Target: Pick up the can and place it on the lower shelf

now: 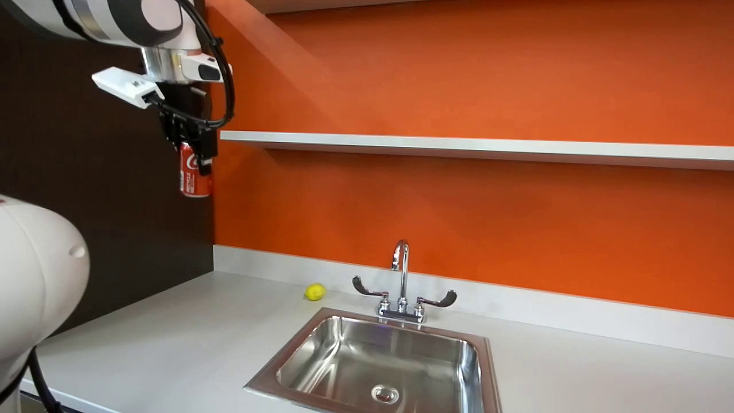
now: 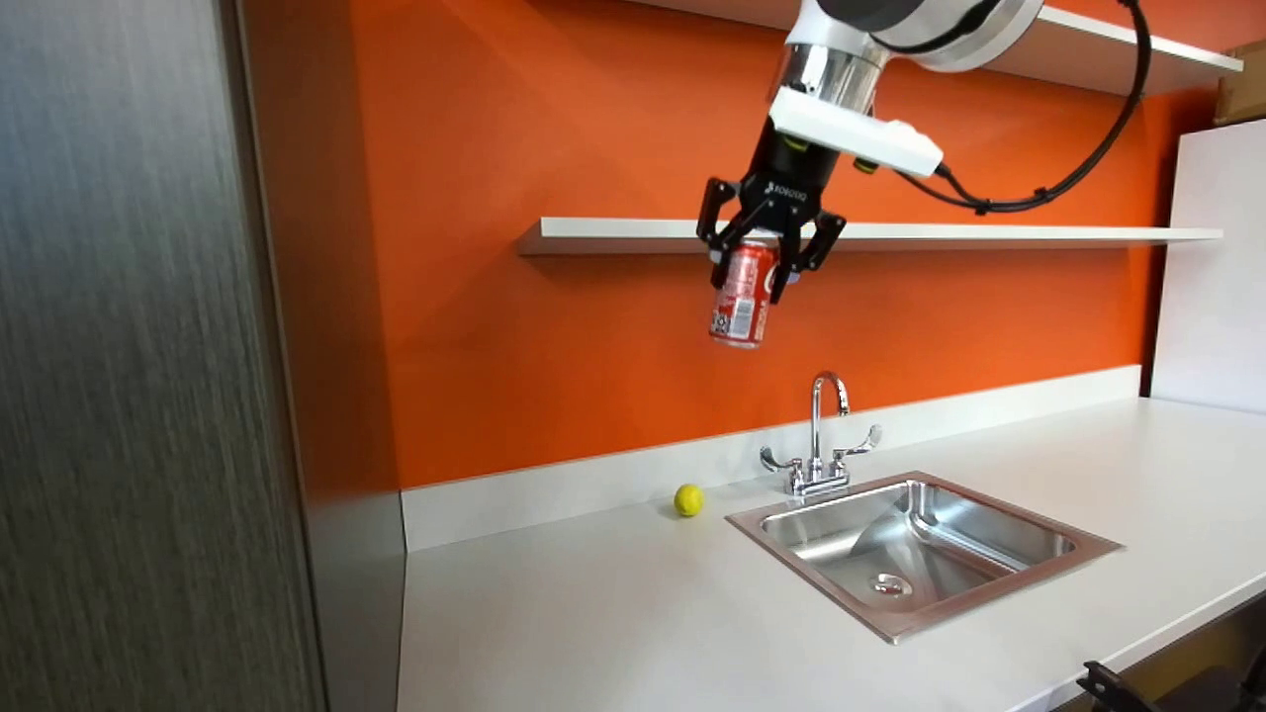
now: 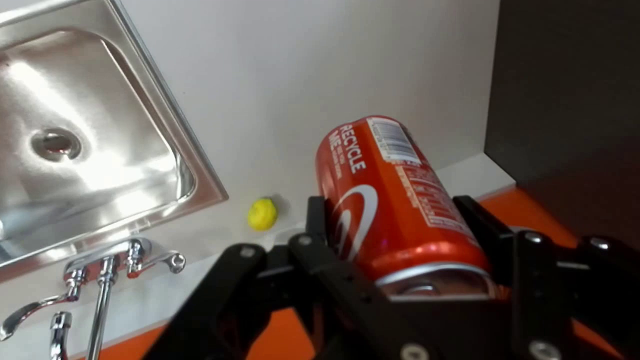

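The can (image 1: 194, 186) is red with white marking and hangs in the air above the counter. It shows in both exterior views (image 2: 739, 314) and large in the wrist view (image 3: 380, 190). My gripper (image 2: 749, 285) is shut on its upper part, with a finger on either side. The can's silvery top faces my palm, and in an exterior view the can leans slightly. The lower shelf (image 1: 470, 145) is a long thin white board on the orange wall, also seen in an exterior view (image 2: 989, 234). It is out of the wrist view. In both exterior views the can's bottom appears lower than the shelf.
An upper shelf (image 2: 1118, 49) runs above the lower one. A dark side wall (image 1: 114, 189) stands by the shelf's end. Below are the counter (image 1: 172, 332), a steel sink (image 2: 989, 593), a faucet (image 1: 404, 275) and a yellow ball-like lemon (image 2: 688, 500).
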Robot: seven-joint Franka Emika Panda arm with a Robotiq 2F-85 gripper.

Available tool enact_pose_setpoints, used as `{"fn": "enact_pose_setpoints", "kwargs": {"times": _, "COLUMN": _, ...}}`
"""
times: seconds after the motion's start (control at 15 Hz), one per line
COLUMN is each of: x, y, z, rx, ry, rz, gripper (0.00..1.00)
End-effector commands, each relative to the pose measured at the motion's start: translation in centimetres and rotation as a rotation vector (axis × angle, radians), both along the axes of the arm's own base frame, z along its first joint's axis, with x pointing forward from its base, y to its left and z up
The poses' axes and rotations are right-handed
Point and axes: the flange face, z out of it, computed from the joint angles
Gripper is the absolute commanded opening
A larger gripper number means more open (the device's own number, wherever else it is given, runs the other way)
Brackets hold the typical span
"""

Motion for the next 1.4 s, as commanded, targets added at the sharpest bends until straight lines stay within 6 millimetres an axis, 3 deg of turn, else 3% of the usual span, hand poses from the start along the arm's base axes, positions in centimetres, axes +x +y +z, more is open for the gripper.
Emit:
{"fn": "enact_pose_setpoints", "kwargs": {"times": 0.0, "x": -1.0, "y": -0.5, "z": 6.7, "rx": 0.054, "ry": -0.094, "rz": -0.049, "gripper": 0.4}}
{"fn": "enact_pose_setpoints", "kwargs": {"times": 0.33, "x": -0.7, "y": -1.7, "z": 14.4, "rx": 0.08, "ry": -0.248, "rz": -0.1, "gripper": 0.4}}
{"fn": "enact_pose_setpoints", "kwargs": {"times": 0.67, "x": 1.6, "y": -2.6, "z": 19.9, "rx": 0.072, "ry": -0.35, "rz": -0.17, "gripper": 0.4}}
{"fn": "enact_pose_setpoints", "kwargs": {"times": 1.0, "x": 6.3, "y": -2.6, "z": 21.7, "rx": 0.037, "ry": -0.362, "rz": -0.242, "gripper": 0.4}}
{"fn": "enact_pose_setpoints", "kwargs": {"times": 1.33, "x": 11.9, "y": -2.2, "z": 20.5, "rx": -0.005, "ry": -0.328, "rz": -0.297, "gripper": 0.4}}
